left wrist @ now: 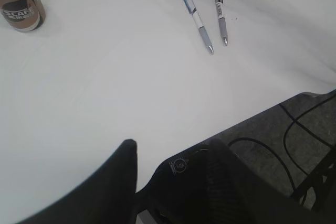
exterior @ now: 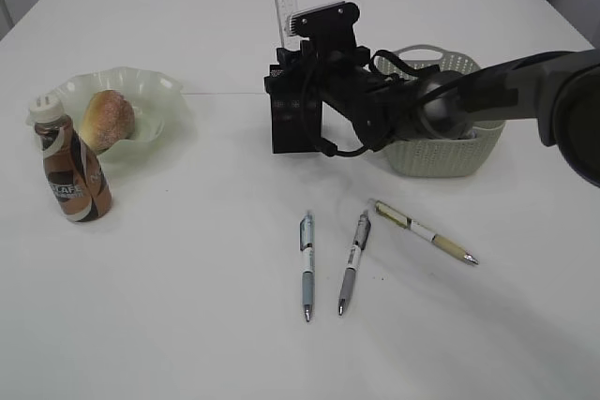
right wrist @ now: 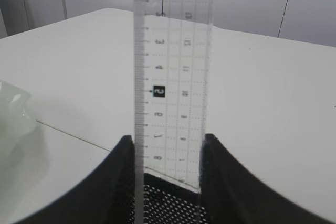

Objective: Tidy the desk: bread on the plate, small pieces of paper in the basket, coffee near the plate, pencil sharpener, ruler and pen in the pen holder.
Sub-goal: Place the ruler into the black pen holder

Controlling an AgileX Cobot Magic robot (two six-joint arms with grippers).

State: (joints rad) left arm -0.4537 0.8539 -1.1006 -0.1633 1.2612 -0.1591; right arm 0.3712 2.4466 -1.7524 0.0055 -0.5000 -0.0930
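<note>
My right gripper is shut on the clear ruler, pinching its two long edges. The ruler stands upright with its lower end at the mouth of the black dotted pen holder, whose rim shows between the fingers. Three pens lie flat on the desk. The bread sits on the green plate, and the coffee stands beside it. My left gripper is open and empty over the desk's near edge. Pencil sharpener and paper pieces are out of view.
The grey-green basket stands right of the pen holder, partly behind my right arm. The left wrist view shows the pens, the coffee, and dark floor with cables past the desk's edge.
</note>
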